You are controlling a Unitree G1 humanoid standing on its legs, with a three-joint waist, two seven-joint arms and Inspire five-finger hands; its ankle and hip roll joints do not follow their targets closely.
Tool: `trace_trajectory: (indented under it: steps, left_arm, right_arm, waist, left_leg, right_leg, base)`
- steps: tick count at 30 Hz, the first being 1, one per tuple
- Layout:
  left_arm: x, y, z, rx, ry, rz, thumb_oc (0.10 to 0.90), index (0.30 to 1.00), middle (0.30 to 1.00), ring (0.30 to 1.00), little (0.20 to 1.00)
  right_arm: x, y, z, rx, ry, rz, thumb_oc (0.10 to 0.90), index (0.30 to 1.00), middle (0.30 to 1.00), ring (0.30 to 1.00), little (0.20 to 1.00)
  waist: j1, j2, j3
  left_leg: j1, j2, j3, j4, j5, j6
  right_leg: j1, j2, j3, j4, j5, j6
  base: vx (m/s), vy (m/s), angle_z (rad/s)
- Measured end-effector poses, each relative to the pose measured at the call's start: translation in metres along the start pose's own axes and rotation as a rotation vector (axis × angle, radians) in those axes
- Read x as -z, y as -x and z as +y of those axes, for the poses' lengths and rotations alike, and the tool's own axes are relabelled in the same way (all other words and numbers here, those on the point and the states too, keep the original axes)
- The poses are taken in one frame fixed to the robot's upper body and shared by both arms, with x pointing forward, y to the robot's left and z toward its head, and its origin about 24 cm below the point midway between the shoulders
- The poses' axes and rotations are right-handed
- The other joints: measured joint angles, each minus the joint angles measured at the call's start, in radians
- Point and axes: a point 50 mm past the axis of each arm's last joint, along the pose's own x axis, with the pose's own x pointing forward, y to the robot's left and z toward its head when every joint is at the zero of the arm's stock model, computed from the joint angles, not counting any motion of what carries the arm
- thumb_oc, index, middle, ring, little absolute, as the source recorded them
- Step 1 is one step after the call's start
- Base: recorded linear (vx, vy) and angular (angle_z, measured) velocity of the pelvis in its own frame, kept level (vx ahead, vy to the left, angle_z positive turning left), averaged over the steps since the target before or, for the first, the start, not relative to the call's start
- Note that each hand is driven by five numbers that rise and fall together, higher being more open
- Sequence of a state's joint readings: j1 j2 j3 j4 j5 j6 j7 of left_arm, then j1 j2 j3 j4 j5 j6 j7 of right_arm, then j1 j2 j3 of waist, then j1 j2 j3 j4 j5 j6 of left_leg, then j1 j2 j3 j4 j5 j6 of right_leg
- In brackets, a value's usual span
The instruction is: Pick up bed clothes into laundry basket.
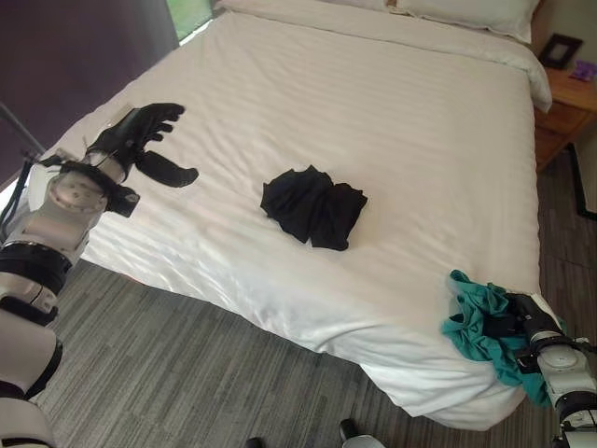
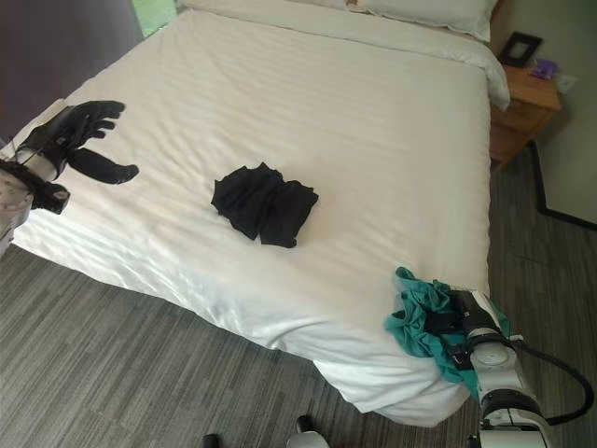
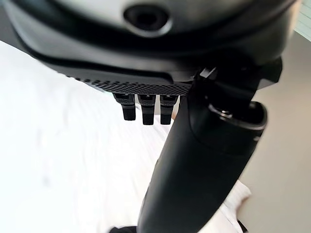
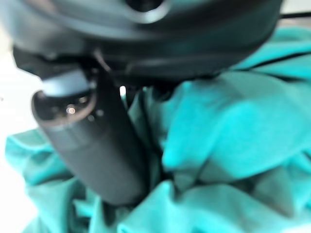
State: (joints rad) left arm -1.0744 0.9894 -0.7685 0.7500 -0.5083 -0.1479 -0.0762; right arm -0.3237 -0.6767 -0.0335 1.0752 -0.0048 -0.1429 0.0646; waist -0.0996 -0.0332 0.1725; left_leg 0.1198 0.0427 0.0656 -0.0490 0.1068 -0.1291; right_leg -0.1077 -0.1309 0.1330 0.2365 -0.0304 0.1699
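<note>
So at this point I had the right hand [image 1: 515,319] down at the near right corner of the white striped bed [image 1: 392,121], buried in a crumpled teal cotton garment [image 1: 476,327]. In the right wrist view the thumb [image 4: 92,145] was pressed into the teal folds and cloth bunched all round the palm, so I read it as clamped on the fabric, though the fingers themselves were mostly hidden. That piece draped half over the mattress edge.

The left hand [image 1: 140,135] hovered over the far left side of the bed, fingers straight and spread, thumb sticking out, holding nothing.

The other item, a bunched black soft-fabric garment [image 1: 312,205], lay in the middle of the bed, well apart from both hands.

My take on handling: both pieces looked light, limp and floppy, nothing fragile, not slippery on the sheet. They'd sag and trail when lifted, so I reckoned grabbing a thick bunch near the middle of the heap beats pinching an edge. I couldn't spot the basket anywhere.
</note>
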Motion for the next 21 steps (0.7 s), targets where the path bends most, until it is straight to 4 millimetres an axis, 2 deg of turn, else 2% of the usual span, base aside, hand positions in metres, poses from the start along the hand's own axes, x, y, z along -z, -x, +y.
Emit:
trace_trajectory:
  steps: [1,2,3,4,5,6,7,8,9,11,12,16,17,18,19,20,21]
  left_arm:
    - [-0.001,-0.001,-0.007,0.016,0.009,-0.007,0.800,0.900,0.900,0.900,0.900]
    - [-0.001,-0.002,-0.017,0.056,0.001,-0.011,0.800,0.900,0.900,0.900,0.900]
    - [-0.001,-0.002,-0.020,0.075,-0.012,-0.012,0.800,0.900,0.900,0.900,0.900]
    - [-0.008,-0.004,-0.019,0.082,-0.032,-0.036,0.800,0.900,0.900,0.900,0.900]
    - [-0.010,-0.004,-0.019,0.083,-0.043,-0.040,0.800,0.900,0.900,0.900,0.900]
    - [-0.008,-0.005,-0.023,0.090,-0.040,-0.032,0.800,0.900,0.900,0.900,0.900]
    - [-0.006,-0.005,-0.024,0.093,-0.052,-0.023,0.800,0.900,0.900,0.900,0.900]
    - [-0.006,-0.005,-0.023,0.091,-0.054,-0.023,0.800,0.900,0.900,0.900,0.900]
    - [-0.001,-0.003,-0.022,0.082,-0.041,-0.014,0.800,0.900,0.900,0.900,0.900]
    - [0.007,0.000,-0.020,0.074,-0.037,0.012,0.800,0.900,0.900,0.900,0.900]
    - [0.023,0.009,-0.012,0.019,0.031,0.049,0.800,0.900,0.900,0.900,0.900]
    - [0.037,0.017,-0.003,-0.022,0.046,0.094,0.800,0.900,0.900,0.900,0.900]
    - [0.048,0.025,0.004,-0.063,0.077,0.123,0.800,0.900,0.900,0.900,0.900]
    - [0.050,0.026,0.005,-0.074,0.096,0.125,0.800,0.900,0.900,0.900,0.900]
    - [0.043,0.022,0.002,-0.092,0.141,0.090,0.800,0.900,0.900,0.900,0.900]
    - [0.043,0.022,0.002,-0.092,0.141,0.090,0.800,0.900,0.900,0.900,0.900]
    - [0.042,0.011,-0.008,-0.090,0.135,0.111,0.800,0.900,0.900,0.900,0.900]
  right_arm:
    - [0.003,0.000,0.008,-0.010,-0.015,0.013,0.400,0.300,0.300,0.300,0.300]
    - [0.009,0.001,0.016,-0.032,-0.025,0.029,0.400,0.300,0.300,0.300,0.300]
    - [0.010,0.002,0.014,-0.029,-0.020,0.031,0.400,0.300,0.300,0.300,0.300]
    - [0.007,0.001,0.005,-0.007,-0.022,0.019,0.400,0.300,0.300,0.300,0.300]
    - [0.007,0.001,0.005,-0.002,-0.032,0.020,0.400,0.300,0.300,0.300,0.300]
    - [0.011,0.002,0.005,-0.003,-0.035,0.037,0.400,0.300,0.300,0.300,0.300]
    - [0.019,0.004,0.012,-0.026,-0.031,0.068,0.400,0.300,0.300,0.300,0.300]
    - [0.025,0.006,0.013,-0.038,-0.028,0.085,0.400,0.300,0.300,0.300,0.300]
    - [0.034,0.009,0.014,-0.052,-0.030,0.115,0.400,0.300,0.300,0.300,0.300]
    - [0.049,0.014,0.013,-0.068,-0.028,0.182,0.400,0.300,0.300,0.300,0.300]
    - [0.085,0.029,0.022,-0.117,-0.061,0.380,0.400,0.300,0.300,0.300,0.300]
    - [0.130,0.060,0.034,-0.161,-0.165,0.537,0.400,0.300,0.300,0.300,0.300]
    - [0.147,0.076,0.050,-0.183,-0.232,0.592,0.400,0.300,0.300,0.300,0.300]
    - [0.151,0.079,0.053,-0.189,-0.243,0.601,0.400,0.300,0.300,0.300,0.300]
    - [0.110,0.064,0.051,-0.211,-0.277,0.330,0.400,0.300,0.300,0.300,0.300]
    - [0.110,0.064,0.051,-0.211,-0.277,0.330,0.400,0.300,0.300,0.300,0.300]
    - [0.127,0.072,0.057,-0.196,-0.325,0.392,0.400,0.300,0.300,0.300,0.300]
  waist:
    - [-0.002,-0.006,0.001]
    - [-0.002,-0.011,-0.010]
    - [-0.005,0.010,-0.027]
    - [-0.032,0.058,-0.020]
    - [-0.037,0.060,-0.018]
    - [-0.034,0.058,-0.018]
    - [-0.032,0.040,-0.028]
    - [-0.035,0.020,-0.035]
    - [-0.021,-0.002,-0.045]
    - [-0.020,-0.008,-0.050]
    - [0.008,-0.010,-0.051]
    - [0.030,0.033,-0.030]
    - [0.027,0.026,-0.022]
    - [0.019,0.029,-0.021]
    - [-0.076,0.120,0.063]
    - [-0.076,0.120,0.063]
    - [-0.077,0.110,0.073]
  left_leg:
    - [-0.052,0.002,0.025,0.107,-0.047,0.013]
    - [-0.052,-0.015,0.039,0.101,-0.105,0.063]
    - [-0.020,-0.016,0.034,-0.002,-0.102,0.090]
    - [-0.006,0.014,0.053,-0.041,-0.072,0.103]
    - [-0.004,0.012,0.061,-0.041,-0.077,0.104]
    - [0.003,0.006,0.070,-0.040,-0.079,0.101]
    - [0.004,-0.006,0.076,-0.040,-0.079,0.100]
    - [0.004,-0.021,0.081,-0.040,-0.081,0.097]
    - [0.012,-0.039,0.095,-0.040,-0.087,0.088]
    - [0.020,-0.048,0.089,-0.039,-0.088,0.086]
    - [0.042,-0.052,0.115,-0.033,-0.098,0.072]
    - [0.028,-0.057,0.136,0.001,-0.105,0.062]
    - [-0.026,-0.064,0.147,0.093,-0.160,0.053]
    - [-0.031,-0.060,0.144,0.052,-0.180,0.070]
    - [-0.051,0.028,0.144,-0.041,-0.100,0.083]
    - [-0.051,0.028,0.144,-0.041,-0.100,0.083]
    - [-0.032,0.029,0.143,-0.040,-0.092,0.072]
  right_leg:
    - [-0.009,-0.017,-0.034,0.024,0.023,-0.019]
    - [-0.038,-0.023,-0.059,0.054,0.031,-0.027]
    - [-0.052,-0.011,-0.063,0.061,0.031,-0.027]
    - [-0.061,0.019,-0.083,0.083,0.024,-0.016]
    - [-0.065,0.020,-0.094,0.103,0.020,-0.013]
    - [-0.113,0.022,-0.115,0.144,-0.022,-0.008]
    - [-0.111,0.026,-0.131,0.068,-0.019,-0.024]
    - [-0.109,0.032,-0.154,0.021,0.018,-0.049]
    - [-0.093,0.010,-0.231,-0.031,0.037,-0.094]
    - [-0.040,0.014,-0.227,-0.126,0.054,-0.107]
    - [-0.001,0.028,-0.201,-0.210,0.075,-0.117]
    - [0.022,0.024,-0.163,-0.262,0.102,-0.123]
    - [0.031,-0.003,-0.144,-0.279,0.117,-0.139]
    - [0.030,-0.003,-0.143,-0.280,0.117,-0.138]
    - [0.011,0.068,-0.131,-0.285,0.135,-0.107]
    - [0.011,0.068,-0.131,-0.285,0.135,-0.107]
    - [0.049,0.062,-0.154,-0.304,0.138,-0.110]
  base:
    - [0.00,0.247,-0.75]
    - [0.02,0.343,-0.72]
    - [0.04,0.302,-0.59]
    - [0.04,0.249,-0.25]
    - [0.03,0.154,-0.35]
    - [0.02,0.072,-0.48]
    - [0.03,0.029,-0.47]
    - [0.04,0.021,-0.34]
    - [0.04,-0.016,-0.36]
    - [0.03,-0.033,-0.43]
    - [0.02,-0.049,-0.50]
    - [0.02,-0.020,-0.31]
    - [0.00,-0.020,-0.29]
    - [-0.02,-0.024,-0.27]
    - [-0.03,-0.008,-0.08]
    - [-0.01,0.023,0.10]
    - [0.02,0.044,0.36]
